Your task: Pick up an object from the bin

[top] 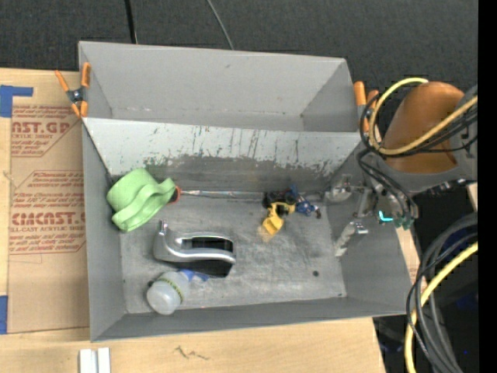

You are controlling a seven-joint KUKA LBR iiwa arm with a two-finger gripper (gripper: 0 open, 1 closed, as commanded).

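Sports a rounded orange cover [423,127], looping yellow cables [404,81], black cables [446,239] too, silvery wrist hardware [363,202], plus a tiny teal light [386,217].

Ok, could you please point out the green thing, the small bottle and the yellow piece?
green thing [136,200]: camera view, its broad middle.
small bottle [165,295]: camera view, its pale round end.
yellow piece [272,224]: camera view, its middle.

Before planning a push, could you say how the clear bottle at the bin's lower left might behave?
Lying on its side, the bottle would probably roll if nudged. It looks like clear plastic, so likely light and slippery. The silver-and-black object beside it may block it.
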